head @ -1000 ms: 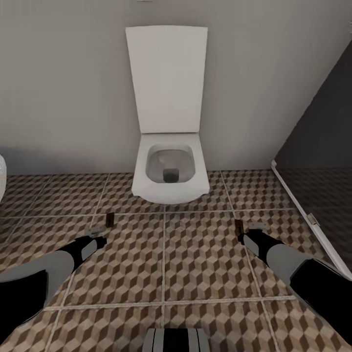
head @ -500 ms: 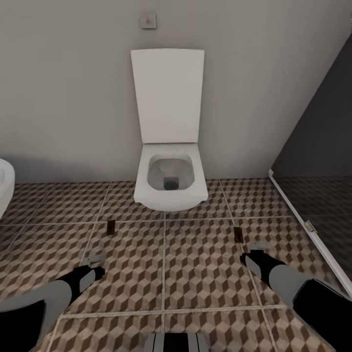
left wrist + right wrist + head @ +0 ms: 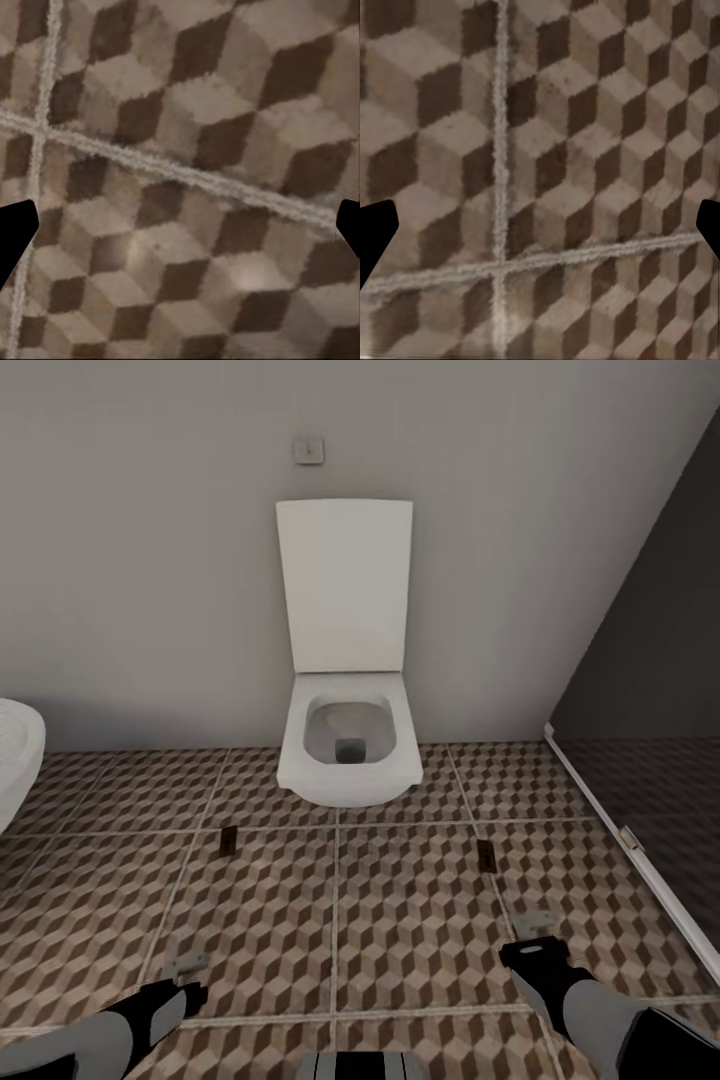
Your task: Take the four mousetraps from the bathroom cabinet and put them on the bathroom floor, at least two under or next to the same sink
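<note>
On bathroom floor [image 3: 420, 920], mousetraps [image 3: 228, 841] unmoved, arms lower

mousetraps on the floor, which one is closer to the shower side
The mousetrap lying to the right of the toilet, ahead of the right tool. The other mousetrap lies to the toilet's left, nearer the white basin.

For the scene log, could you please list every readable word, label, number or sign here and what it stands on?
None can be read.
The small wall plate above the toilet is too blurred to show any marking.
The two mousetraps on the floor tiles are too small to tell.
</note>
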